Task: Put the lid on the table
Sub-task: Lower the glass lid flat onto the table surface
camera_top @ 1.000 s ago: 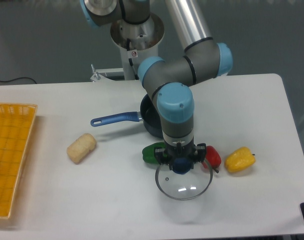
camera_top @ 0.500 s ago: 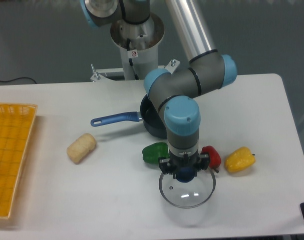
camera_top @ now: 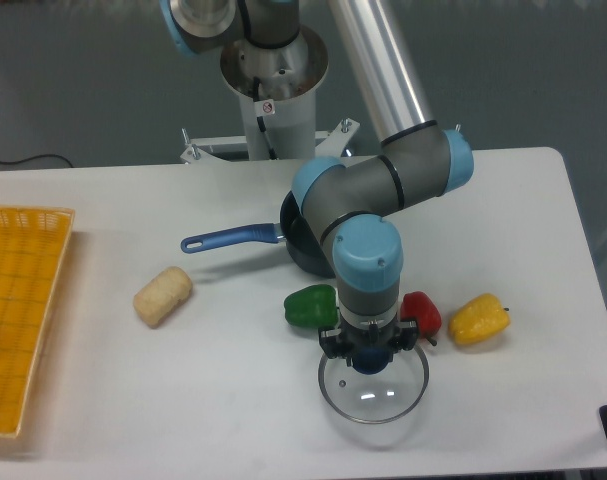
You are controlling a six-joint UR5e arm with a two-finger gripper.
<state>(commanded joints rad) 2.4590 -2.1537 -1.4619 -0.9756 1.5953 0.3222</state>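
Above the white table (camera_top: 183, 390), near its front edge with bare surface to the left, the round clear glass lid (camera_top: 373, 385) with thin metal rim hangs under the tool (camera_top: 368, 358), which is clamped on its blue knob, mostly hidden, just in front of green pepper (camera_top: 310, 306) and red pepper (camera_top: 423, 313).

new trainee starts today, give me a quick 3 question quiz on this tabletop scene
1. True or false: the gripper is over the lid, at its blue knob.
2. Which pepper lies furthest toward the image right: A green, B red, C yellow?
3. Fill in: the frying pan has a ____ handle.

Key:
1. True.
2. C.
3. Blue; it points toward the image left, above the bread roll on the table.
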